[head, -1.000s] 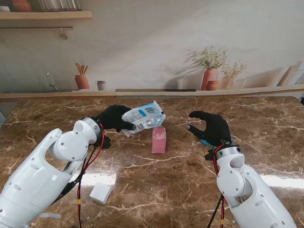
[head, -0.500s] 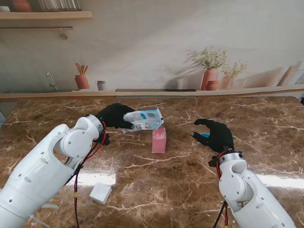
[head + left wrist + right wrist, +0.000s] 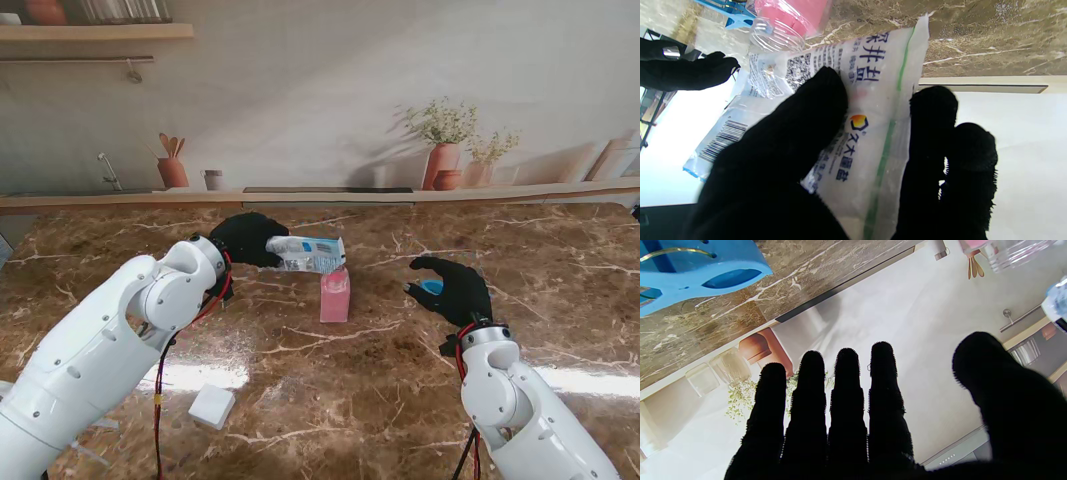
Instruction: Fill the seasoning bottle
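The left hand [image 3: 246,238] squeezes the salt bag [image 3: 307,253], tipped over the pink bottle [image 3: 334,294]; maybe salt pours now. The right hand [image 3: 452,289] waits beside it, fingers apart, holding nothing. Next, keep the bag's corner over the bottle's mouth.

Counter [image 3: 330,400]: brown marble with pale veins, glossy, spanning the lower half of the frame edge to edge; pale wooden ledge along its far side.

Items directly on it:
- Pink bottle [image 3: 335,295], upright, centre of frame; clear threaded neck [image 3: 776,31], open.
- White box [image 3: 212,406], small, square, lower left of frame, well apart from the bottle.
- Blue clip [image 3: 432,287], right of centre, mostly hidden; blue plastic with cut-outs in the right wrist view [image 3: 693,270].
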`<control>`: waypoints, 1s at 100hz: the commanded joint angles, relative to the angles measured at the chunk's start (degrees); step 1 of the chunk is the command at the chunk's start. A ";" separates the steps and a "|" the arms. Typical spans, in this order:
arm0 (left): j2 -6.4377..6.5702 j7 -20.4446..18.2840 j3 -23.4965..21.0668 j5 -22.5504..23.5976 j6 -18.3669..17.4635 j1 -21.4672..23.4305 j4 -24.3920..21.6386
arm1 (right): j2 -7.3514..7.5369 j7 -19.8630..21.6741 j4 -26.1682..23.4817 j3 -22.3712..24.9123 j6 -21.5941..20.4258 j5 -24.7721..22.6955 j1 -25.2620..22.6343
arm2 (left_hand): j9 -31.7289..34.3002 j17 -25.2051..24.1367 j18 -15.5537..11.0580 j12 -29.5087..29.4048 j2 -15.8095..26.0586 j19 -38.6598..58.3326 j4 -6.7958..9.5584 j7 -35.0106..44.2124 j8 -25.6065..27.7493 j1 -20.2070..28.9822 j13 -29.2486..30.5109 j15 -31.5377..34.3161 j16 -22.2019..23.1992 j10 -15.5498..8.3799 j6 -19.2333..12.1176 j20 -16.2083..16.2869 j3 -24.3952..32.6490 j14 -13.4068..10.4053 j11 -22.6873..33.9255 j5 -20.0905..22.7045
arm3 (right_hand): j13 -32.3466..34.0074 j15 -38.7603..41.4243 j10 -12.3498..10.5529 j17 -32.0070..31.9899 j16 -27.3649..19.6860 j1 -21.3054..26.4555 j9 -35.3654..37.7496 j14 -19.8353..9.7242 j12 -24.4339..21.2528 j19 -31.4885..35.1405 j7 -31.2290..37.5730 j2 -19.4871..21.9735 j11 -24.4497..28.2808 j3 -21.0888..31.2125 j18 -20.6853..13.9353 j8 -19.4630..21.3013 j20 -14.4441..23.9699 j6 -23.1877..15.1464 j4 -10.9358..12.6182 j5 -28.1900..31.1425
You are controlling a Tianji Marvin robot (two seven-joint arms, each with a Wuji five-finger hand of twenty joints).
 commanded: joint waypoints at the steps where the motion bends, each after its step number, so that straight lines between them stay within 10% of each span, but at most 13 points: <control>1: 0.10 -0.56 0.37 0.58 -0.45 -1.32 -0.94 | -0.29 0.55 0.45 -0.05 0.01 0.67 -0.39 | 6.48 0.53 -0.82 1.82 8.36 2.13 4.83 16.20 6.07 8.28 2.46 1.81 0.67 -6.84 -8.64 1.36 13.04 -1.68 8.12 10.36 | -1.41 0.02 0.08 -0.54 -0.82 -2.42 -0.10 -0.43 -1.09 -0.39 -0.01 0.80 0.23 0.99 -0.82 -0.83 0.27 0.05 2.08 -1.51; 100: 1.43 -6.81 9.28 13.52 -3.44 -12.27 -0.38 | -0.58 0.69 1.19 0.15 -0.39 2.64 -0.58 | 6.49 1.44 -2.05 1.46 8.18 2.55 4.34 16.62 5.57 7.61 3.05 1.99 0.63 -7.56 -9.58 0.97 12.90 -2.90 8.31 9.77 | -1.69 0.17 0.16 -0.54 -0.70 -2.13 0.34 -0.33 -0.77 -0.46 0.34 0.44 0.56 1.68 -0.54 -0.98 1.10 -0.05 1.84 -1.14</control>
